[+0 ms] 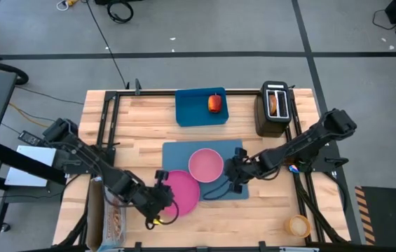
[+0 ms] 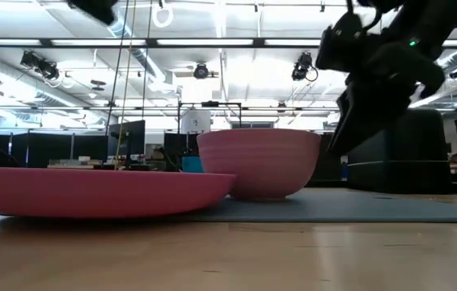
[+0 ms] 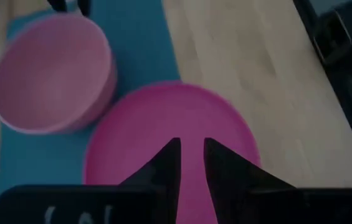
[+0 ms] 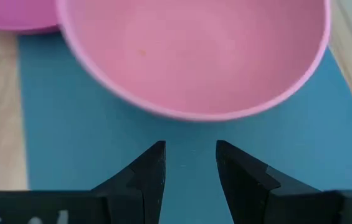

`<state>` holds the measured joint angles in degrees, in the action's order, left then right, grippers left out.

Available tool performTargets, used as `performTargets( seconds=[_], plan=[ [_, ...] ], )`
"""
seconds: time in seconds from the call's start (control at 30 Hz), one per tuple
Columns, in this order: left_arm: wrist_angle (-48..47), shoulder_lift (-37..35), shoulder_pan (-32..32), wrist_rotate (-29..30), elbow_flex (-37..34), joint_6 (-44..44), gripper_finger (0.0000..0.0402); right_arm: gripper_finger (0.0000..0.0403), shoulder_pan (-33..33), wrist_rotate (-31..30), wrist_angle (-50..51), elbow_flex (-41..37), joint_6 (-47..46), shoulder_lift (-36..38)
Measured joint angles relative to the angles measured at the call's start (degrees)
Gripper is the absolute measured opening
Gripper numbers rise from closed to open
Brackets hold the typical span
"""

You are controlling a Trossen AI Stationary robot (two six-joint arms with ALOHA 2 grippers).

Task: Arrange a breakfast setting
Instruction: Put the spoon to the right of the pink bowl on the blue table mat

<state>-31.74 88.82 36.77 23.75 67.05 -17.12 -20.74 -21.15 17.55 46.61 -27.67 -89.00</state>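
Note:
The slate-blue mat [image 1: 236,150] lies mid-table. The pink bowl [image 1: 205,165] stands on it. The pink plate [image 1: 181,190] lies over the mat's near left corner, part of it on the wood [image 3: 169,124]. My left gripper [image 1: 164,203] [image 3: 192,155] hovers above the plate's near side, its fingers a narrow gap apart. My right gripper [image 1: 233,171] [image 4: 190,155] is open and empty above the mat, just right of the bowl [image 2: 260,162]. The red apple [image 1: 215,103] lies on the brighter blue tray. The toast [image 1: 274,103] stands in the black toaster. A small orange cup [image 1: 298,225] stands near right. I cannot make out the spoon.
The blue tray [image 1: 190,112] and the black toaster [image 1: 275,112] stand along the far edge. A dark frame [image 1: 106,119] runs along the table's left, right and far sides. A long container [image 1: 113,220] sits at the near left. Bare wood lies near the front edge.

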Motion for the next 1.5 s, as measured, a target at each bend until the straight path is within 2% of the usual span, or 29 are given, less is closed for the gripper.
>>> performTargets(
  seconds=[0.23,0.43,0.57,0.73,1.0,1.13,1.27,1.4,1.5],
  plan=[
    [5.2,0.3,-3.6,0.1,0.0,3.8,0.0078,0.0149,2.5,-0.2,-0.5,0.0,-0.7,1.5],
    [5.6,0.3,-5.4,0.1,0.0,4.9,0.0078,0.0149,3.5,1.9,0.9,0.0,3.4,2.5],
    [5.1,-0.3,-6.4,0.9,0.0,5.4,0.0078,0.0149,3.4,3.2,12.6,3.1,4.1,5.0],
    [5.2,-0.5,-9.9,1.9,0.0,6.8,0.0078,0.0149,3.3,-0.7,30.9,10.7,2.0,9.5],
    [8.4,-0.5,-13.9,2.1,-0.1,10.7,0.0078,0.0149,1.8,-1.5,44.5,12.7,-2.4,18.9],
    [11.0,-0.4,-15.2,2.0,-0.1,11.6,0.0078,0.0154,-1.2,3.5,47.3,12.7,-6.9,23.5],
    [14.5,-0.3,-16.0,1.9,-0.1,12.6,0.0078,0.0183,-4.2,8.7,51.3,12.7,-15.3,25.3],
    [17.7,-0.3,-16.1,0.8,-0.1,14.7,0.0078,0.0216,-6.2,11.5,62.5,12.7,-27.0,23.7],
    [18.1,-0.3,-16.0,-0.3,-0.1,14.8,0.0078,0.0222,-8.2,17.0,69.6,12.7,-29.2,22.6]
  ],
)
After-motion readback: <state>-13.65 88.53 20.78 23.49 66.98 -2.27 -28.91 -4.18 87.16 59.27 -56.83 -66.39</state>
